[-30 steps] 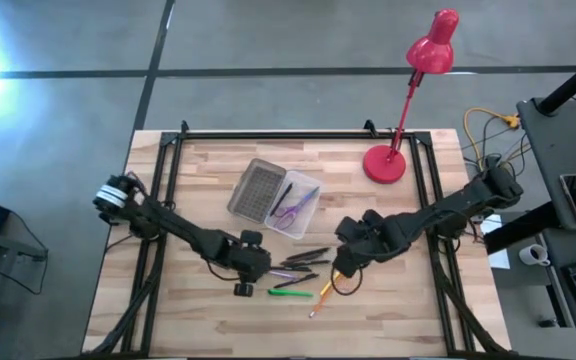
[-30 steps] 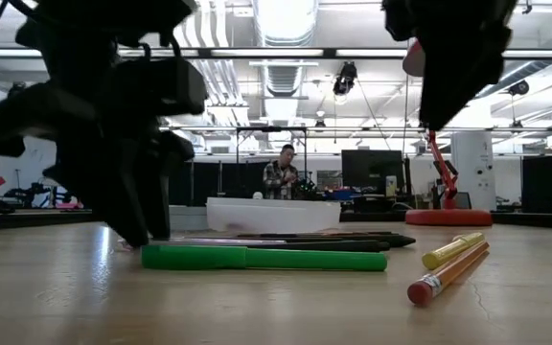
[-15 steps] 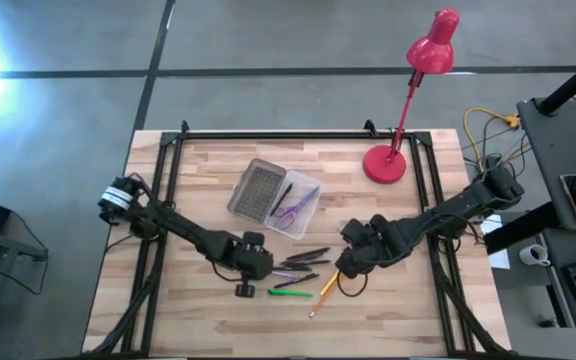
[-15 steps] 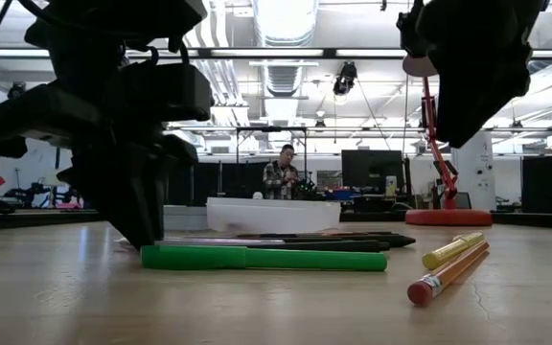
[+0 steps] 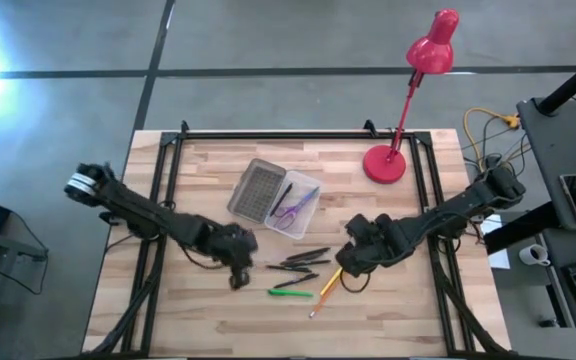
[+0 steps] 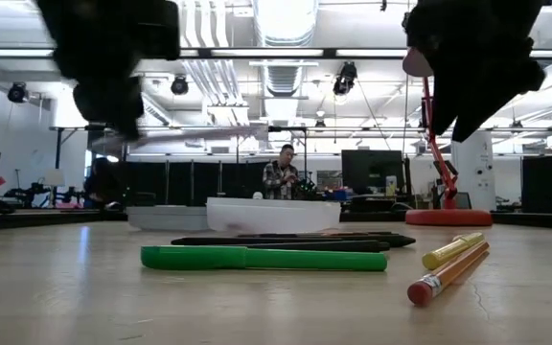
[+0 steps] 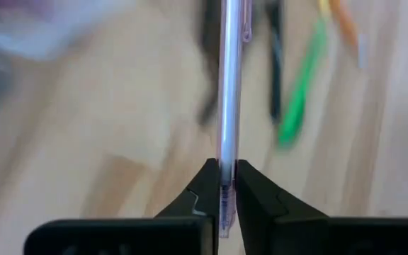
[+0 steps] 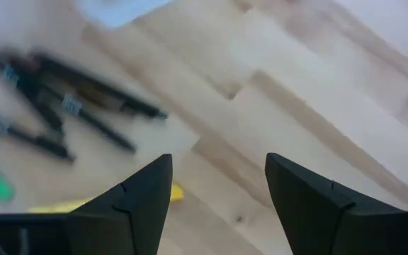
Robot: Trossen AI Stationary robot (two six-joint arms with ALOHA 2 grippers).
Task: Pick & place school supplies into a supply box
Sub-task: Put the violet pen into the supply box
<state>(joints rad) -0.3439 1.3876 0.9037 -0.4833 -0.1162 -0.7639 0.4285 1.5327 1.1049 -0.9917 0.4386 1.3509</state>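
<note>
Nearest to us in the low view, a yellow-orange pencil point(image 6: 448, 272) lies on the wooden counter point(image 6: 56, 297) with its eraser end toward the camera, and a yellow marker point(image 6: 453, 250) lies just beside it. A little farther back we see the green pen point(image 6: 264, 258) flat on the wood, and behind it a loose bunch of dark pens point(image 6: 295, 241), also lying flat.

Above these, the left tool point(image 7: 222, 185) is raised off the counter, its two fingers point(image 7: 205, 191) pinched tight on a slim pinkish pen point(image 7: 230, 92) that sticks straight out ahead of them; in the low view that pen point(image 6: 195, 135) hangs level in the air. From above we place the left tool point(image 5: 236, 262) to the left of the pen bunch point(image 5: 300, 260) and short of the box.

The right tool point(image 8: 218, 202) has its fingers spread wide with nothing between them. In the high view it point(image 5: 351, 258) hovers at the right end of the bunch, close to the pencil point(image 5: 324, 291).

Farther back stands the supply box point(image 5: 308, 203), a translucent case with its ribbed grey lid point(image 5: 256, 190) swung open to the left. Purple-handled scissors point(image 5: 292, 209) and a dark pen lie inside it.

At the far right of the counter stands a red desk lamp point(image 5: 387, 161). Beyond the counter, a person point(image 6: 282, 178) shows in the room.
</note>
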